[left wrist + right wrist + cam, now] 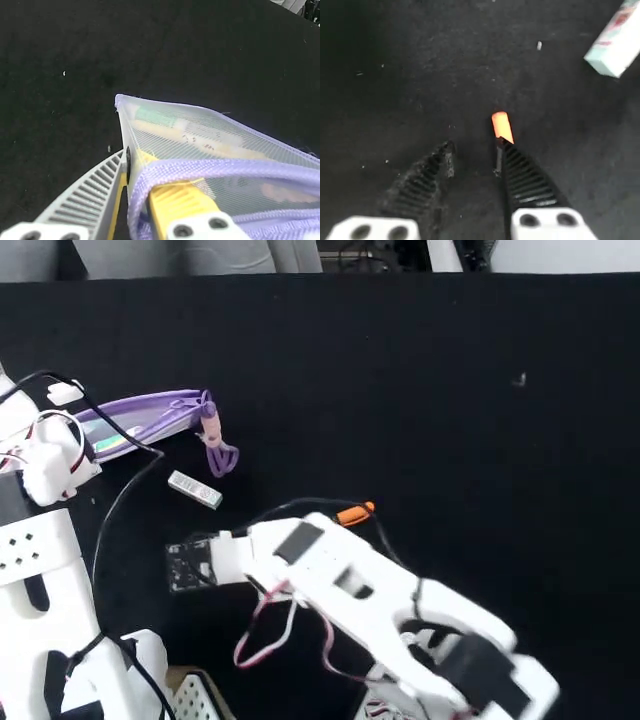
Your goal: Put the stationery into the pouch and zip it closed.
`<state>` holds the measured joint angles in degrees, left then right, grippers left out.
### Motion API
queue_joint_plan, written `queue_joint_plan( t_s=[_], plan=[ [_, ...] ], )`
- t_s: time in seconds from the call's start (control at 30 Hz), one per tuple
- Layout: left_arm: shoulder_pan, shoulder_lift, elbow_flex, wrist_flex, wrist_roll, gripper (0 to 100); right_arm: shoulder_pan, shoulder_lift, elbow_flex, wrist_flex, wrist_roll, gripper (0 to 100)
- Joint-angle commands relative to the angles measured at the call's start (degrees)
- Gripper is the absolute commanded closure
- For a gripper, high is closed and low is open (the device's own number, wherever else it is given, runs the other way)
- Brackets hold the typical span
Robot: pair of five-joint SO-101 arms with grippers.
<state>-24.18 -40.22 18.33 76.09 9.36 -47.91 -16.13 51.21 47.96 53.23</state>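
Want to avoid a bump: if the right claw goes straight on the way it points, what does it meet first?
Probably the small orange piece just past one fingertip of the right claw; beyond it comes only the black table. The eraser sits off to the side. Depth is unclear.

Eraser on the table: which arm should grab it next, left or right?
Probably right. The right gripper is open near the eraser, while the left gripper is shut on the pouch, holding it.

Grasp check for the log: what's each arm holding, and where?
Left fingers pinch the pouch wall at its zip edge. Right fingers are apart, holding nothing.
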Motion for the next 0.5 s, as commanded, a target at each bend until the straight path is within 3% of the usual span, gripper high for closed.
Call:
queue_joint_plan(
  t_s=[0.0, 0.23, 0.47],
  plan=[
    [-1.0, -0.3, -3.3, -1.5, 0.0, 97, 1.8, 8.3, -7.2, -1.0, 3.2, 88.4],
    [-1.0, -0.3, -3.3, -1.4, -0.1, 97, 7.0, 12.4, -11.4, -2.5, 3.3, 88.4],
    [-1.0, -0.3, -3.3, -1.4, -0.1, 97, 7.0, 9.3, -11.4, -2.3, 3.3, 88.4]
  ],
)
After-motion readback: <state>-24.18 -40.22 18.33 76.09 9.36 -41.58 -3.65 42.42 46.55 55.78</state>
